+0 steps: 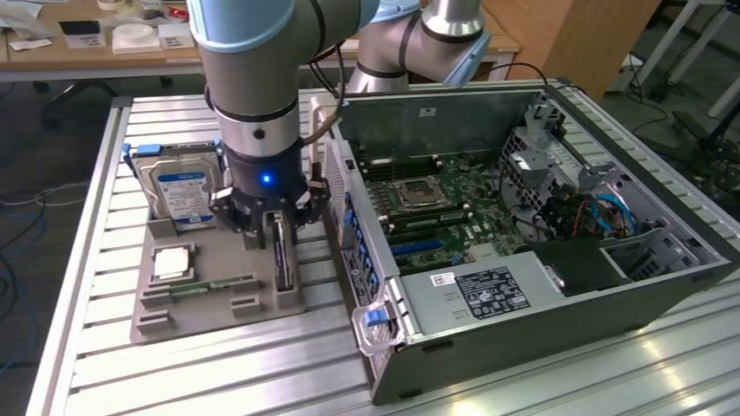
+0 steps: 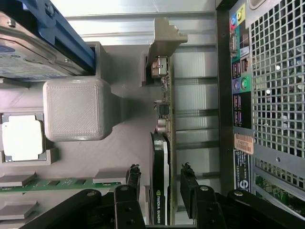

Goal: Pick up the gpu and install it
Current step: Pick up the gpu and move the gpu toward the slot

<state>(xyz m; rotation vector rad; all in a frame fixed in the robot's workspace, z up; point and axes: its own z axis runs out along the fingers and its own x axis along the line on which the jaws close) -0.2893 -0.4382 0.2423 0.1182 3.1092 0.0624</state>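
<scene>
Slatted table [image 1: 197, 373] — gripper [image 2: 161, 169] straddles gpu [image 2: 158, 152], gaps seemingly either side

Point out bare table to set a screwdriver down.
Free: the slatted table in the exterior view's foreground, bordered by the grey holder and the computer case. Crowded: the holder, where the open fingers flank the gpu near the hard drive.

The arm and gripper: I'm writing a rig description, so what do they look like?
The arm is a silver-grey tube with pale blue joint caps and black bands. Its black wrist section carries a glowing blue light. The gripper is black, with bolted linkage fingers. A pale cable loops beside the wrist.
</scene>
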